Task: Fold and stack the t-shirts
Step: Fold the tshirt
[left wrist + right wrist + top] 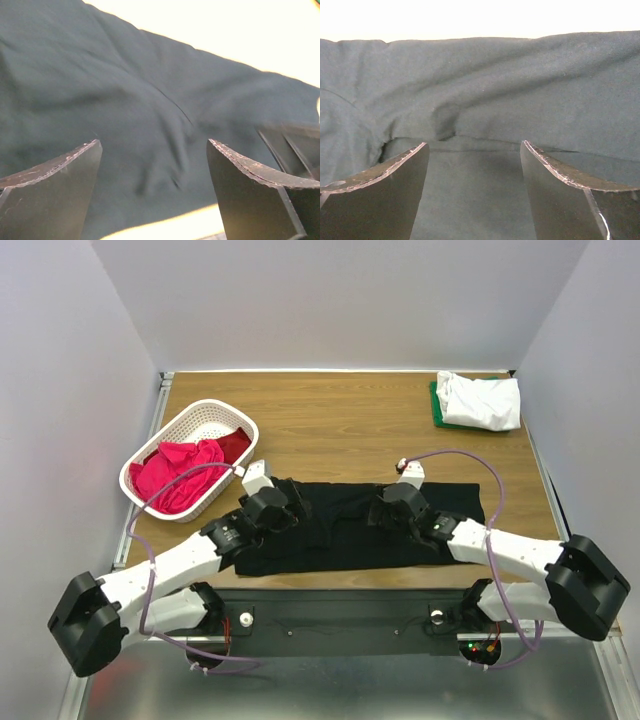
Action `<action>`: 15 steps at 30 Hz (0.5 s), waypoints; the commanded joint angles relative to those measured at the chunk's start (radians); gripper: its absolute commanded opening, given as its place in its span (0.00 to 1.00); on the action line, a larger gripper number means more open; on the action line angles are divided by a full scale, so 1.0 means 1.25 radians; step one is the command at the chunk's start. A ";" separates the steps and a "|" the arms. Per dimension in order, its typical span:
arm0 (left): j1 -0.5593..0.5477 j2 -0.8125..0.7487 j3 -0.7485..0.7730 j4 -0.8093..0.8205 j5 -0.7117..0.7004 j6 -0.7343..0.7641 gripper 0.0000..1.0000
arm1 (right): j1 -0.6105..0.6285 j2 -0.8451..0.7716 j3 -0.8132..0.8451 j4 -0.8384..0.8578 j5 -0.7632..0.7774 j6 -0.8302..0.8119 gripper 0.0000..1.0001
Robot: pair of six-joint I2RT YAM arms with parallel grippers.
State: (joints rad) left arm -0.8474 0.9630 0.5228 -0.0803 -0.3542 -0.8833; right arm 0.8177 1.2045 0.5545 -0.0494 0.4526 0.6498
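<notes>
A large black t-shirt [345, 530] lies flat as a long band across the near middle of the table. My left gripper [293, 502] hovers over its left part, open, with mostly black cloth [125, 100] below the gap between the fingers [55, 185]. My right gripper [388, 508] is over the shirt's right part, also open; a fold edge of the black fabric [480, 100] runs just ahead of its fingertips [560, 180]. A white t-shirt [482, 400] sits on a green one [436, 406] at the back right. Pink t-shirts [178, 475] and a red one [236, 445] lie in the basket.
The white lattice basket [247, 421] stands at the left of the wooden table [340, 420]. Grey walls close in the left, back and right. The arms' base rail [340, 615] runs along the near edge.
</notes>
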 commanded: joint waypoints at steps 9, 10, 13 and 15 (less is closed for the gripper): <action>0.110 0.135 0.113 0.149 -0.070 0.175 0.98 | -0.001 0.129 0.139 0.024 -0.112 -0.077 0.78; 0.117 0.143 0.109 0.160 -0.066 0.178 0.98 | -0.001 0.138 0.143 0.028 -0.124 -0.078 0.78; 0.151 0.179 0.103 0.180 -0.052 0.185 0.98 | 0.000 0.147 0.148 0.063 -0.146 -0.089 0.78; 0.172 0.209 0.094 0.181 -0.038 0.186 0.99 | -0.001 0.164 0.155 0.080 -0.168 -0.098 0.78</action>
State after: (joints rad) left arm -0.6708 1.1824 0.6243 0.0914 -0.4000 -0.6910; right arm 0.8177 1.3914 0.7025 -0.0345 0.2985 0.5610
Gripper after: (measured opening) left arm 0.985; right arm 0.784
